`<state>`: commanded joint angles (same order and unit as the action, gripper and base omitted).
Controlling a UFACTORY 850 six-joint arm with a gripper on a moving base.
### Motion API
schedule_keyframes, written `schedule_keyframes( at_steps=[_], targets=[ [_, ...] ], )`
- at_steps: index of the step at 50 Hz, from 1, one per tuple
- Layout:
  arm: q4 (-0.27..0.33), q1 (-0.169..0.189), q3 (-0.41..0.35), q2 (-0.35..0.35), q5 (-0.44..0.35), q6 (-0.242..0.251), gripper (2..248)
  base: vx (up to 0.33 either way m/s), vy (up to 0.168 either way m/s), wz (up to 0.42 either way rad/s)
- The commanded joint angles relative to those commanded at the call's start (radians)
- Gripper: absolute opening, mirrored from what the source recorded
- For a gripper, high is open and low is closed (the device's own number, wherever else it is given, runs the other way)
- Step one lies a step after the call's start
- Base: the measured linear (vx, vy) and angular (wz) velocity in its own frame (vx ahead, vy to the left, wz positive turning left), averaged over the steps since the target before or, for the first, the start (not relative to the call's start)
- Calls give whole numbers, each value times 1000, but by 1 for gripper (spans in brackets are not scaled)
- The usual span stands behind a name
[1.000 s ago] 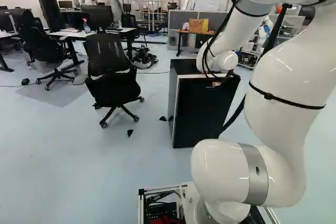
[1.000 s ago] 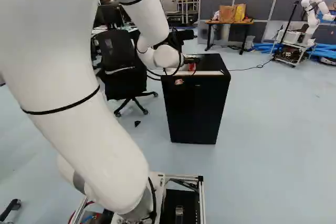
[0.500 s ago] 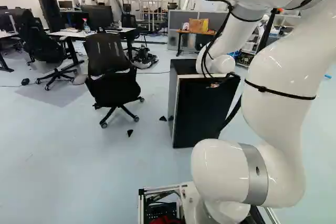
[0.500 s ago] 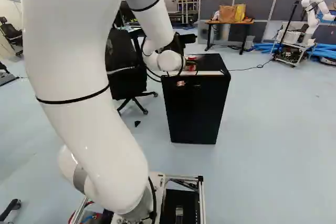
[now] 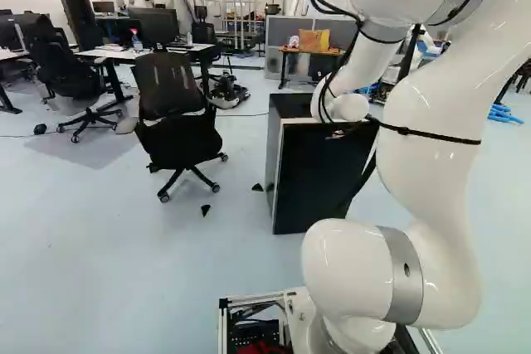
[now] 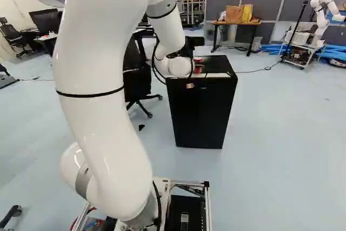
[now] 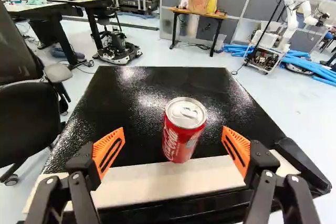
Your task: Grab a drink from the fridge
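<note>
White arm (image 6: 102, 128) has shifted above its base joint. Its gripper (image 7: 173, 132) stands released, 1 red can (image 7: 179, 141) just ahead. Lining up seems underway; next, ease forward, then close

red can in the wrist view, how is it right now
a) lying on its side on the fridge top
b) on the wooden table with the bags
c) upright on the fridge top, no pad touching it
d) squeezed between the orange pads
C: the red can stands lid up on the black fridge top, with a gap between it and each of the orange pads.
</note>
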<state>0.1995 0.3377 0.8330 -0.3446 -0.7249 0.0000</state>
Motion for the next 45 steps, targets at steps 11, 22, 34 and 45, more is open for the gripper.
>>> schedule_keyframes(
  at_steps=[11,22,34,45],
  targets=[
    [0,14,37,-45,0,0,247,0,0,0],
    [0,15,45,-51,0,0,247,0,0,0],
    [0,15,45,-51,0,0,223,0,0,0],
    [0,15,45,-51,0,0,146,0,0,0]
  ],
)
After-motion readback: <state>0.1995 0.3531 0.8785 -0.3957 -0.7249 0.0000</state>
